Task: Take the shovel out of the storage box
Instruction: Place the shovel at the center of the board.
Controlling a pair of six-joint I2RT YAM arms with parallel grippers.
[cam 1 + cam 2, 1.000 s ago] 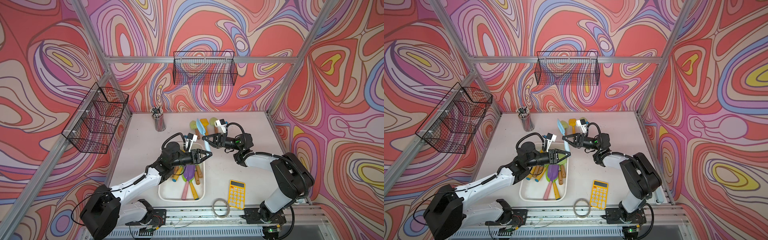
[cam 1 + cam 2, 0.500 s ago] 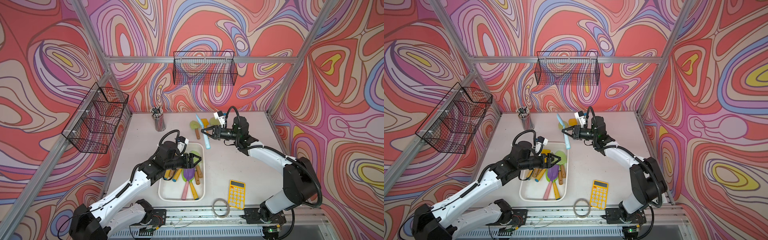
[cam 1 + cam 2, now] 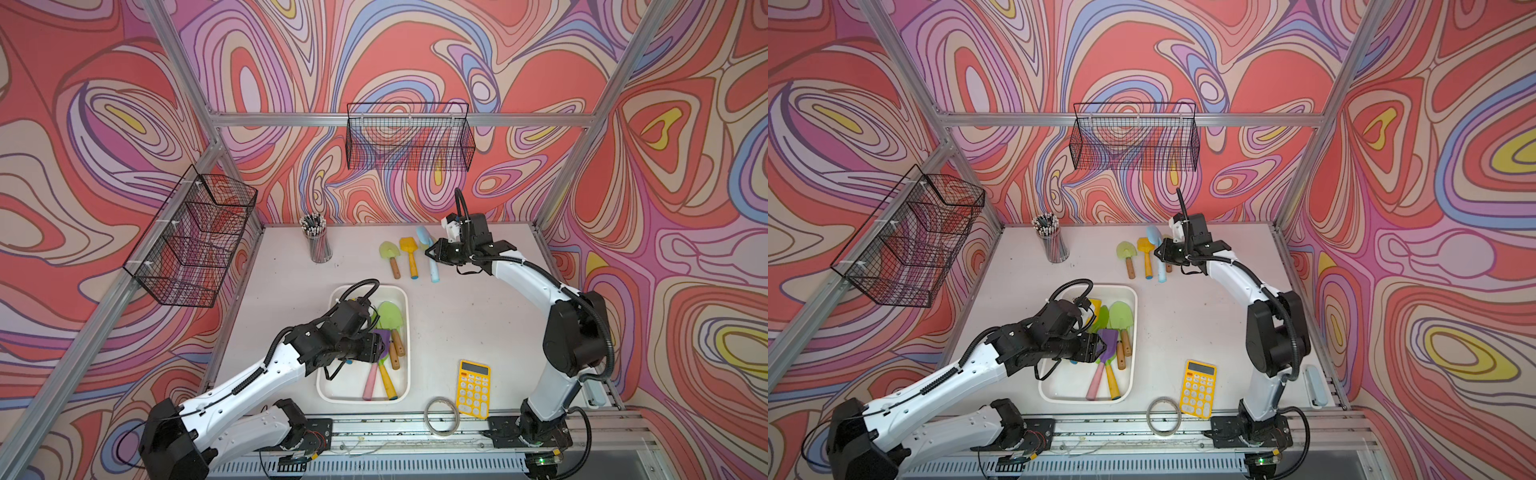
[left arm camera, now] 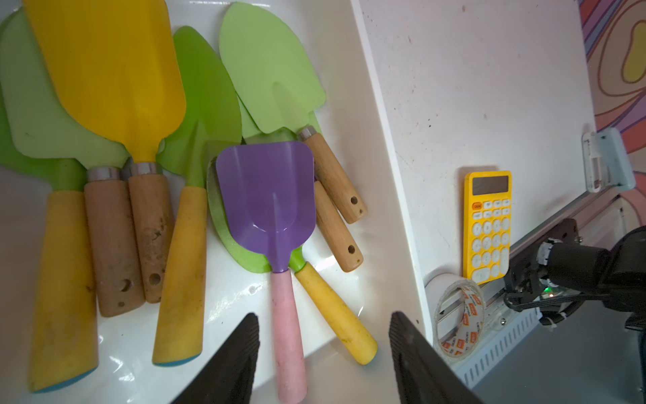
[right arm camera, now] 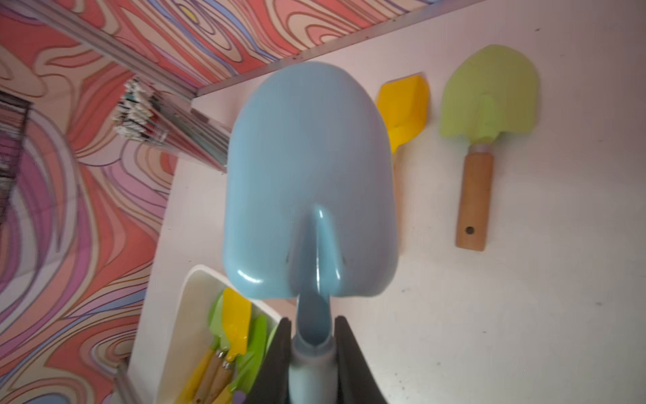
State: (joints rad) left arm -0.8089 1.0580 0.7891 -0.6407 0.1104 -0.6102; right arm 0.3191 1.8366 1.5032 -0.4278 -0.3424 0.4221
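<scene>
- White table (image 3: 457, 324): a purple pink-handled plastic shovel (image 4: 267, 196) was seen in the shallow white plastic storage box (image 3: 340, 386).
- Left end effector (image 4: 323, 316) was spread open above it.
- Right end effector (image 5: 312, 335) was clamped on a pale blue plastic shovel (image 5: 307, 175).

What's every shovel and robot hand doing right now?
storage box: holds several shovels.
purple shovel: lies on top inside it.
blue shovel: outside, clamped at its neck.
left gripper: open over the box.
right gripper: shut on blue shovel.
far green shovel: flat on the table.
</scene>
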